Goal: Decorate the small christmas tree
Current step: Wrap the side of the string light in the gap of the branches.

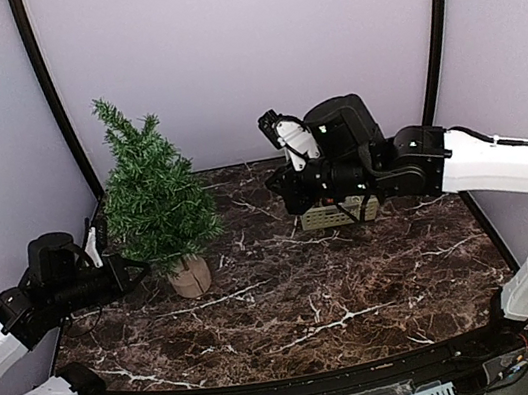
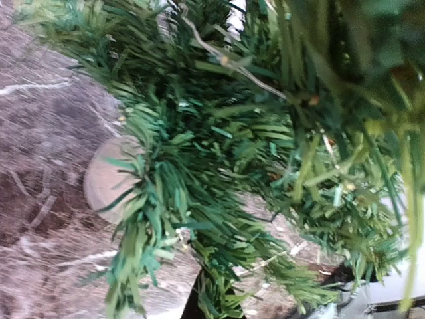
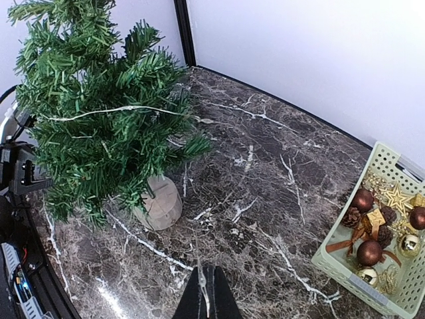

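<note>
The small christmas tree [image 1: 155,200] stands at the back left on its round tan base [image 1: 191,276]. My left gripper [image 1: 134,270] is pushed into its lower left branches. In the left wrist view the needles [image 2: 252,166] fill the frame, and the fingers [image 2: 194,302] show as one narrow dark wedge, closed among them. The base [image 2: 106,179] shows behind. My right gripper [image 1: 271,127] is raised over the table's middle back. It [image 3: 207,276] is shut on a thin clear light wire [image 3: 199,246], which also lies across the tree [image 3: 119,109].
A pale green basket [image 1: 338,213] under my right arm holds brown and gold baubles [image 3: 369,252], a star and pinecones; its wall [image 3: 339,266] shows in the right wrist view. Walls close the back and sides.
</note>
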Robot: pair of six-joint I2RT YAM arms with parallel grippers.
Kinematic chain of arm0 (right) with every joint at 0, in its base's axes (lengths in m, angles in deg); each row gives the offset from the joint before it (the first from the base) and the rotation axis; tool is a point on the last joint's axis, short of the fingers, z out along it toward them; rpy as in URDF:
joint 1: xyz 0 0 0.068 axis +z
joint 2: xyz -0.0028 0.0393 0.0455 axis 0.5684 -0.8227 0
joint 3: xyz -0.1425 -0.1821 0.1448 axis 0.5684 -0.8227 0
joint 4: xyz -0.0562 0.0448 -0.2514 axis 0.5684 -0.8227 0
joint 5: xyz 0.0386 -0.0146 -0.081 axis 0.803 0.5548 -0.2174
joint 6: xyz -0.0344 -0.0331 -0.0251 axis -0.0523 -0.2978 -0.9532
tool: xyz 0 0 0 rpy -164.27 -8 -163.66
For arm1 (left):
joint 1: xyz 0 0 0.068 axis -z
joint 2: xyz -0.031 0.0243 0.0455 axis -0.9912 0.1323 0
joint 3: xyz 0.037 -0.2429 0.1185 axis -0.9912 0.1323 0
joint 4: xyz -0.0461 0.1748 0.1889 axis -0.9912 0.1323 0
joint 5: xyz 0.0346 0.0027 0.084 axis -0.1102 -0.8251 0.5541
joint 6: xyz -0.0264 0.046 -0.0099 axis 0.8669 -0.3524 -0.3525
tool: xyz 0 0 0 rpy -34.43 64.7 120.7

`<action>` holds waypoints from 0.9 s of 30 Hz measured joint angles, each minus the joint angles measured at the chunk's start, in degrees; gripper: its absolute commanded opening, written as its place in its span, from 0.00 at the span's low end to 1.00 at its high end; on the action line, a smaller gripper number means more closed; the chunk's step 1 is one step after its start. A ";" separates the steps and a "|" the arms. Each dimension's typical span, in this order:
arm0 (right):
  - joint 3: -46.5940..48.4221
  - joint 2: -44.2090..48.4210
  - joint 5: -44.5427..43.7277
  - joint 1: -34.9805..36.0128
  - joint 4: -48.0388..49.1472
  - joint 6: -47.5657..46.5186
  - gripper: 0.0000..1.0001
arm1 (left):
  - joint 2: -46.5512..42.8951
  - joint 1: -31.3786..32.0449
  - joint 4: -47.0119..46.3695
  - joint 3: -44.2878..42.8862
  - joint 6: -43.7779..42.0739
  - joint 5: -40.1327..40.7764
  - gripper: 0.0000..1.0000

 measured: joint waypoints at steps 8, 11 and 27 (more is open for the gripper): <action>6.51 -1.42 -2.80 0.00 -3.93 -1.25 0.00 | 2.01 -9.51 1.86 -2.29 -9.42 0.28 0.00; 9.44 -2.82 -2.82 0.00 -3.87 -1.57 0.00 | 2.78 -11.67 2.58 -3.37 -13.14 0.26 0.00; 12.35 -3.98 2.43 0.00 -2.75 -2.43 0.00 | 16.50 -19.78 -2.36 -10.19 -29.20 -5.81 0.00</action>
